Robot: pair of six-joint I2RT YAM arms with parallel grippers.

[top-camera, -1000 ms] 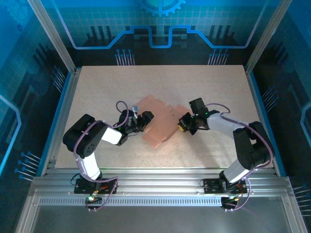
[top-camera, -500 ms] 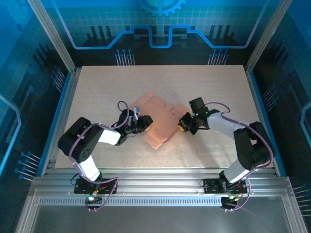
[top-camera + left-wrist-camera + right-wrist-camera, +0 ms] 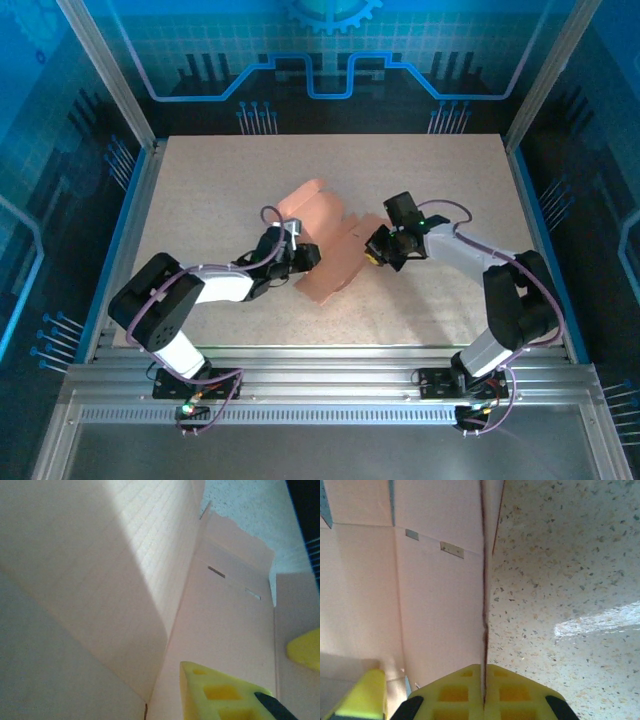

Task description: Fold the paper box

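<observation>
Paper box (image 3: 330, 250) lies near mid-table (image 3: 450, 180), between the two arms, its left panel tilted up off the surface. Right gripper (image 3: 375, 250) at the box's right edge; fingers (image 3: 455, 690) pressed together, pinching a thin cardboard edge. Left gripper (image 3: 303, 258) against the box's left side, yellow fingers (image 3: 220, 695) apart over cardboard; grip unclear.

Even overhead light; wrist close-ups soft, partly shadowed.

One paper box (image 3: 335, 262), one table (image 3: 450, 180), and two tools: left tool (image 3: 305, 258), right tool (image 3: 373, 251).
</observation>
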